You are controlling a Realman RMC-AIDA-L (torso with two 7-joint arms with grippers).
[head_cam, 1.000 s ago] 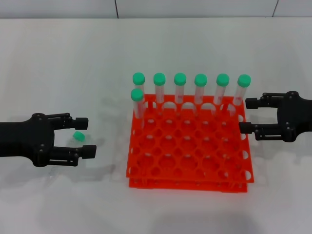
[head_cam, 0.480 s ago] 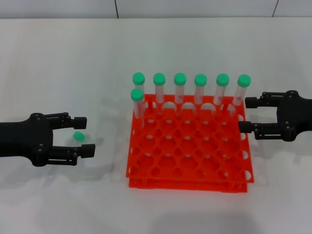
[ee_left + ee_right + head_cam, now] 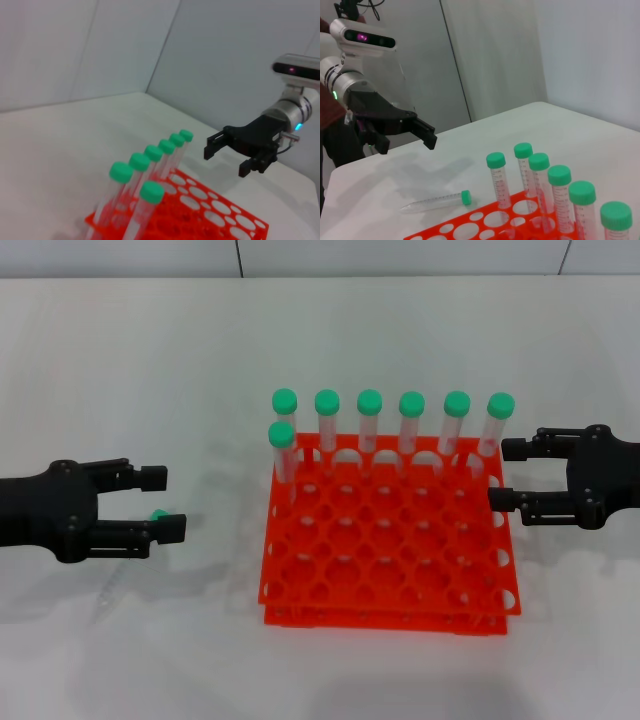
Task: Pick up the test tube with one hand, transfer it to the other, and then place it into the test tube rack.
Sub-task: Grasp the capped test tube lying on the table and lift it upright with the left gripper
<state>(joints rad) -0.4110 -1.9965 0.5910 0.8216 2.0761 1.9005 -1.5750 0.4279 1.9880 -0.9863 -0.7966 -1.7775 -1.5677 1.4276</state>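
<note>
Slender clear green-capped test tube [image 3: 436, 202] flat beside gridded orange rack [image 3: 388, 552]

The test tube rack [image 3: 388, 545] is blocked along its 12 o'clock row and at one second-row hole at 10 o'clock by capped standing tubes [image 3: 412, 425]. The remaining holes are left open from above. Bare table [image 3: 150, 360] is seen at 9 o'clock.

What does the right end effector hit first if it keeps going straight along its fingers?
Probably the rightmost capped tube in the back row of the test tube rack. The right end effector, open, points across the rack's back corner at about tube height. Depth is unclear, so it might pass just in front.
</note>
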